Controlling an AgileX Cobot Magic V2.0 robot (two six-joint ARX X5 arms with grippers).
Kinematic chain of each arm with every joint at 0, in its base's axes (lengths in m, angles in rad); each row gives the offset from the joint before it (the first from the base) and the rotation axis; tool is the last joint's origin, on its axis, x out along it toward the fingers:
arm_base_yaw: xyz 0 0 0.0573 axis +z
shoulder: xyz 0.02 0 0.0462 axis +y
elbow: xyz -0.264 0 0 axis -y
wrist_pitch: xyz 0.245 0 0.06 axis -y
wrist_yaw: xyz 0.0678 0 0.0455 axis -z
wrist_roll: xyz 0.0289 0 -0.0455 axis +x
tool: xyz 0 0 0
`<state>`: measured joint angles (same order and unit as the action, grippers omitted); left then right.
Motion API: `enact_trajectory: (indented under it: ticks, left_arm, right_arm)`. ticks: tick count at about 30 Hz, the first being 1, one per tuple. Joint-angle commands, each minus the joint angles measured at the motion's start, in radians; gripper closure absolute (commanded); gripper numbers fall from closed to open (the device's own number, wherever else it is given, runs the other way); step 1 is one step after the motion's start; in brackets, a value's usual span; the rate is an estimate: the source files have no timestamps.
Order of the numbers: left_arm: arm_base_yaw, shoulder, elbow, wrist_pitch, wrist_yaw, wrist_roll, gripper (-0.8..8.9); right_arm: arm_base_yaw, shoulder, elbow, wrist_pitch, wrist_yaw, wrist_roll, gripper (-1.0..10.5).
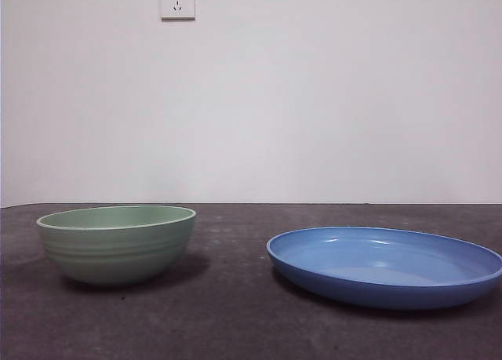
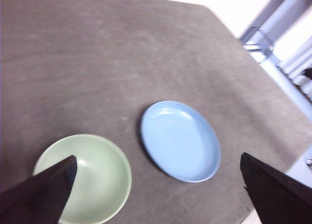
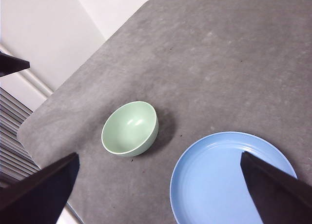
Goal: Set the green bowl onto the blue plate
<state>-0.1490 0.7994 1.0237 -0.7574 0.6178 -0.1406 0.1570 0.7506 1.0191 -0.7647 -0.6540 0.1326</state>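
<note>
Left gripper: jaws spread wide, holding nothing, raised well above the table.
Right gripper: jaws also spread wide and empty, held high over the table.
Green bowl: upright on the table, empty, well apart from both grippers; in the left wrist view it lies just under one left jaw.
Blue plate: flat on the table beside the bowl, a clear gap between them, nothing on it.
Nearer arm: judged to be the left, since the bowl sits closer beneath its jaws.
Key relation: the bowl lies below the left gripper, toward one jaw, with the plate between the jaws; being round, it has no long axis.
</note>
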Motion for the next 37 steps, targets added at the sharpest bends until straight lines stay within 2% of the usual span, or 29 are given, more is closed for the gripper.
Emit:
enact_trajectory:
  ticks: [1, 5, 12, 20, 26, 33, 34, 37]
  left_arm:
    - [-0.001, 0.043, 0.019, -0.026, -0.053, -0.008, 1.91]
    - [0.001, 0.143, 0.019, -0.085, -0.177, -0.006, 1.91]
    - [0.001, 0.354, 0.019, -0.066, -0.278, -0.007, 1.91]
    - [-0.029, 0.591, 0.025, 0.025, -0.287, -0.009, 1.92]
    - [-0.07, 0.733, 0.03, 0.024, -0.412, 0.027, 1.92]
    - [-0.09, 0.819, 0.03, 0.037, -0.413, 0.058, 1.94]
    - [-0.094, 0.823, 0.03, 0.037, -0.413, 0.062, 2.0]
    - [-0.109, 0.83, 0.031, 0.041, -0.413, 0.076, 2.99]
  right_arm:
    - [0.004, 0.006, 0.019, 0.008, 0.0, -0.009, 2.9]
    - [0.004, 0.006, 0.019, 0.008, 0.0, -0.009, 2.9]
    - [0.004, 0.006, 0.019, 0.008, 0.0, -0.006, 2.9]
    - [0.004, 0.006, 0.019, 0.008, -0.001, -0.002, 2.9]
    - [0.004, 0.006, 0.019, 0.008, -0.001, 0.0, 2.9]
    - [0.004, 0.006, 0.019, 0.008, -0.001, 0.006, 2.9]
    - [0.004, 0.006, 0.019, 0.008, -0.001, 0.006, 2.9]
    - [0.004, 0.006, 0.019, 0.008, -0.001, 0.006, 2.9]
